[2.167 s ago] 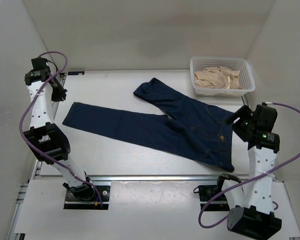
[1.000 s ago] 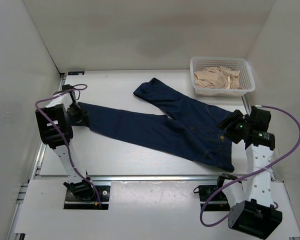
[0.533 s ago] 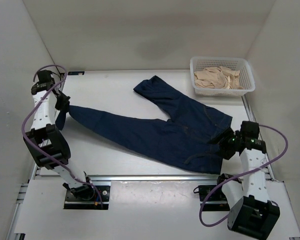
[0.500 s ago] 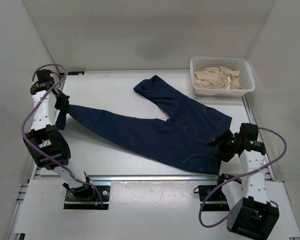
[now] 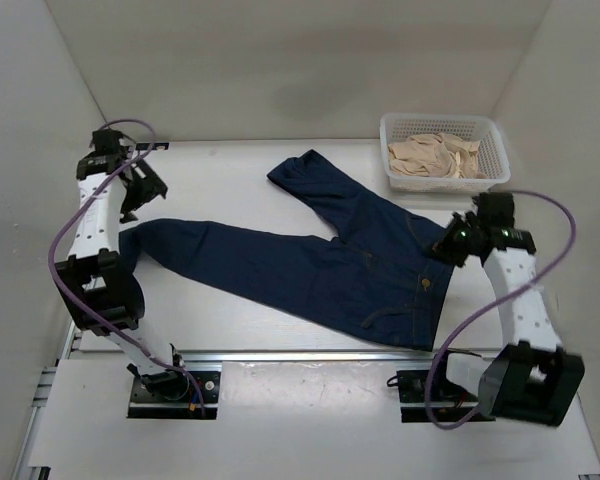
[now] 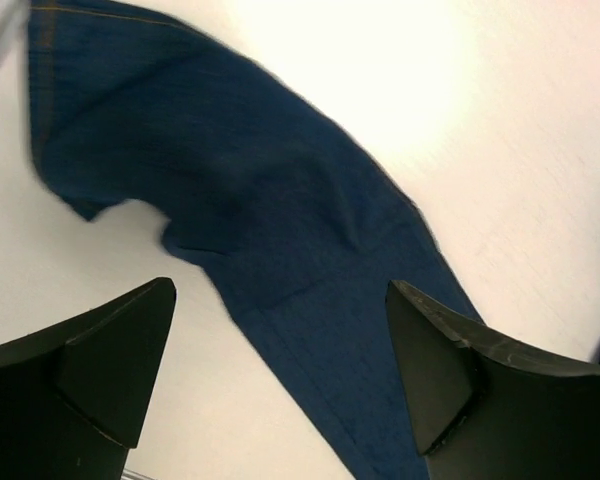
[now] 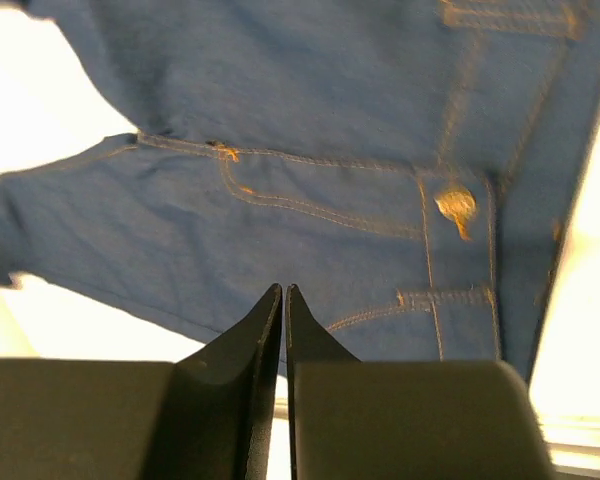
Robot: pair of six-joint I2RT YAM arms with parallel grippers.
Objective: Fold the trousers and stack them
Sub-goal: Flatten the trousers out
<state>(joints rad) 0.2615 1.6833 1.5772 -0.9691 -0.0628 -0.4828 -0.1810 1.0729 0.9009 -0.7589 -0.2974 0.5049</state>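
Sprawling trousers [image 5: 320, 265] on white table [image 5: 220, 180]

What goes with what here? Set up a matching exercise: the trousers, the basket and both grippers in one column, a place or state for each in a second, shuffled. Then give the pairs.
Column one
1. trousers
2. white basket
3. left gripper
4. right gripper

Column two
a. jaws shut on nothing, over the waistband end
b. lying flat, legs splayed apart
c. jaws wide open above a leg end
d. far right corner, holding beige cloth

Pairs: 1-b, 2-d, 3-c, 4-a
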